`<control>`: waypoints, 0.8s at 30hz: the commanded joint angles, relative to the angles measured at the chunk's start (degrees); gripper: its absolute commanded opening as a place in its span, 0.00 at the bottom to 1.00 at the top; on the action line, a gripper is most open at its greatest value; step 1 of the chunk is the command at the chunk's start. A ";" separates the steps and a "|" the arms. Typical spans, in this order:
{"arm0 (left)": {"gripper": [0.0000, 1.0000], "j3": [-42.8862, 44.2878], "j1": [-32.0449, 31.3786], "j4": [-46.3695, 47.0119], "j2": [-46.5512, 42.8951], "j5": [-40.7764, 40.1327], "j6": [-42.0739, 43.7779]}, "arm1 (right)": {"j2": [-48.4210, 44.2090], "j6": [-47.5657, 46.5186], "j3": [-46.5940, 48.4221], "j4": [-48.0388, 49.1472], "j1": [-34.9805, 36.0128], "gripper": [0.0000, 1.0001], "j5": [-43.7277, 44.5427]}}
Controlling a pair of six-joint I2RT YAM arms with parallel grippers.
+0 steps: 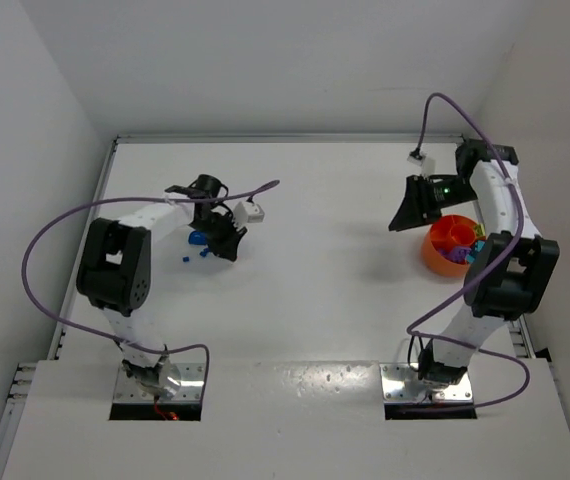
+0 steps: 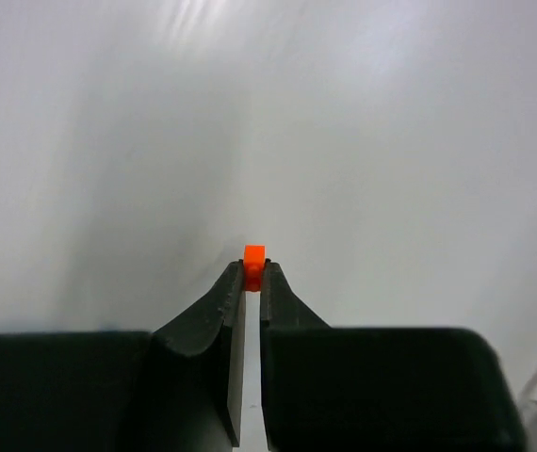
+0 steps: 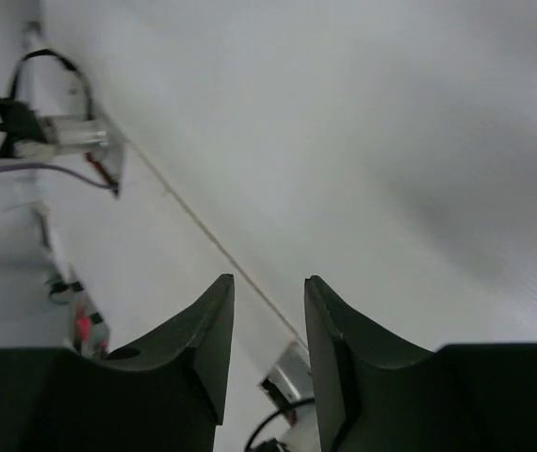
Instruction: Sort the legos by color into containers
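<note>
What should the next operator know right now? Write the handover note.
Left gripper: shut on a small orange plastic brick, pinched at the fingertips, over the left half of the white table.
Right gripper: open, empty, just left of the round orange plastic tub.
Done: the tub, on the table's right side, holds several coloured bricks; the right arm partly hides it.
Left: a few small blue bricks lie loose near the left gripper.
Likely next: get the orange brick into the tub, then sort the blue ones.
</note>
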 commanded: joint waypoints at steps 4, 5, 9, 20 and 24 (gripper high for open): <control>0.00 -1.14 -4.51 -1.68 -16.09 27.75 -5.76 | -0.92 -5.04 -3.41 -3.19 6.80 0.39 -22.13; 0.00 -1.84 -4.52 -1.16 -16.11 29.71 -7.44 | -0.04 -5.04 -4.28 -2.14 7.78 0.39 -23.38; 0.00 -2.55 -7.42 4.63 -19.45 33.25 -18.77 | 0.50 1.17 -10.32 4.96 13.58 0.37 -29.08; 0.00 -2.99 -17.09 17.30 -27.19 13.56 -31.36 | 1.37 32.11 -12.89 29.48 27.64 0.40 -24.35; 0.00 -1.32 -17.62 17.30 -27.19 13.56 -31.89 | 3.91 36.08 -12.47 32.32 28.97 0.45 -28.13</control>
